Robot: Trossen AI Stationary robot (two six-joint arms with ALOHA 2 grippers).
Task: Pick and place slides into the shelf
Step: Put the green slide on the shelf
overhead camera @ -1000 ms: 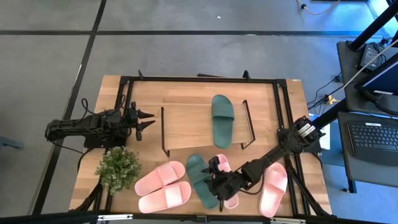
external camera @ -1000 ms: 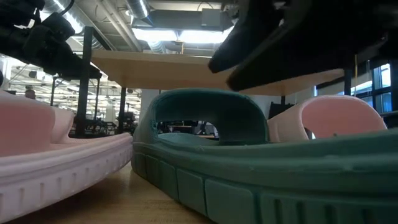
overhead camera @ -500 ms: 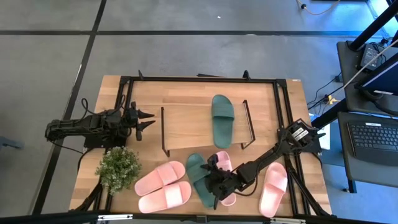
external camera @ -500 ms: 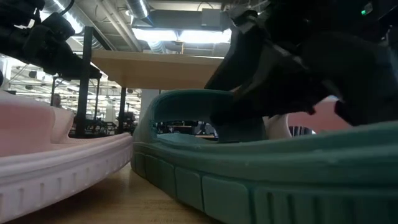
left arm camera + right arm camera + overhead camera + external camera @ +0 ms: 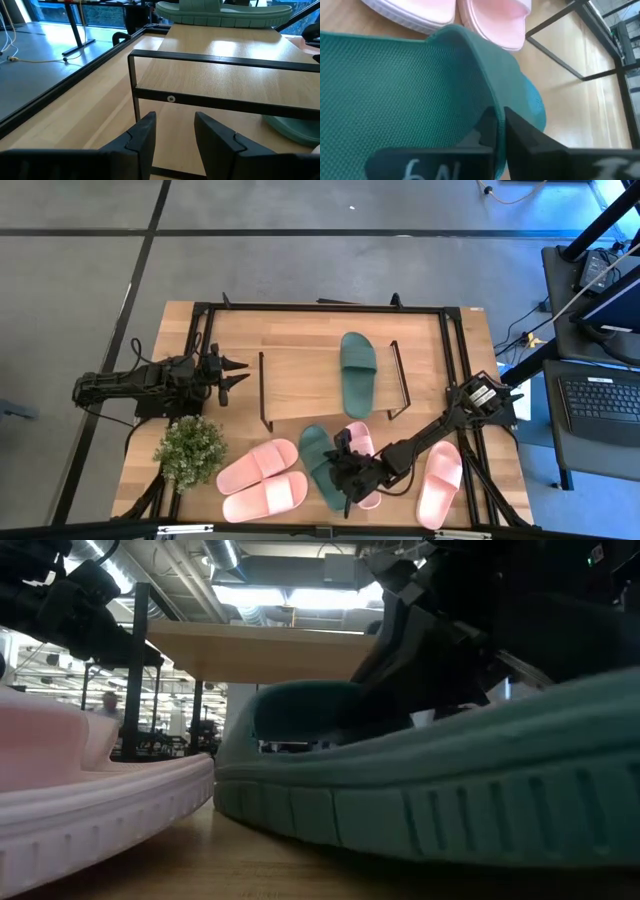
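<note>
We are seeing the right gripper [image 5: 342, 468] clenching the strap of a green slide [image 5: 322, 469] near the table's front edge, pink slides [image 5: 262, 480] lying beside it, the shelf [image 5: 330, 383] behind carrying another green slide [image 5: 357, 373], the left gripper [image 5: 236, 373] waiting half-parted beside the shelf

a dark green slide [image 5: 357, 372] lies on the light wooden shelf [image 5: 300, 370] at the centre of the frame; the shelf's wire legs are black. a second dark green slide [image 5: 322, 467], its footbed finely dotted in texture, sits lower centre. two light pink slides [image 5: 262, 482] lie at lower left, a pink one [image 5: 440, 483] at lower right, and another pink slide [image 5: 361, 442] shows beside the green. a green leafy plant [image 5: 189, 450] stands at left. the table [image 5: 250, 325] is pale wood with a black frame.
</note>
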